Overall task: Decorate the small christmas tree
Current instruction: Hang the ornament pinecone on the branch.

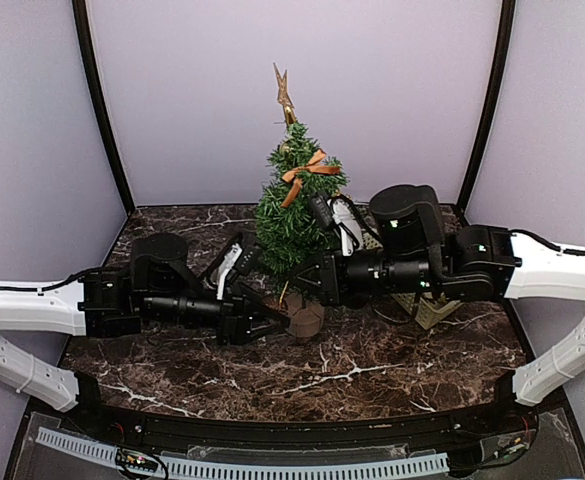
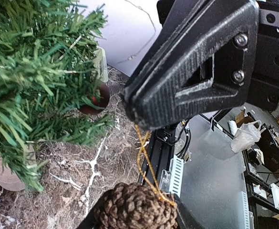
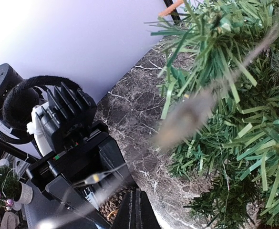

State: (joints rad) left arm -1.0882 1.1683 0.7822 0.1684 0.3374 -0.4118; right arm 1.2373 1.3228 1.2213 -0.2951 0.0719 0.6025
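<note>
The small christmas tree (image 1: 290, 215) stands mid-table on its pale stump base (image 1: 307, 318), with a gold star on top and an orange ribbon bow (image 1: 307, 172). My left gripper (image 1: 270, 322) is well above the table, shut on a brown pine cone (image 2: 137, 207) that fills the gap between its fingers. A gold string loop (image 2: 146, 160) rises from the cone to my right gripper (image 2: 135, 119), whose fingertips are pinched shut on it. In the right wrist view the right gripper (image 3: 138, 202) is shut just above the cone (image 3: 111, 205), with tree branches (image 3: 234, 119) to its right.
A dark round ornament (image 2: 95, 100) hangs among the lower branches. A pale slatted container (image 1: 434, 308) stands behind the right arm at the table's right side. Purple backdrop walls close in the table. A blurred wire crosses in front of the right wrist camera.
</note>
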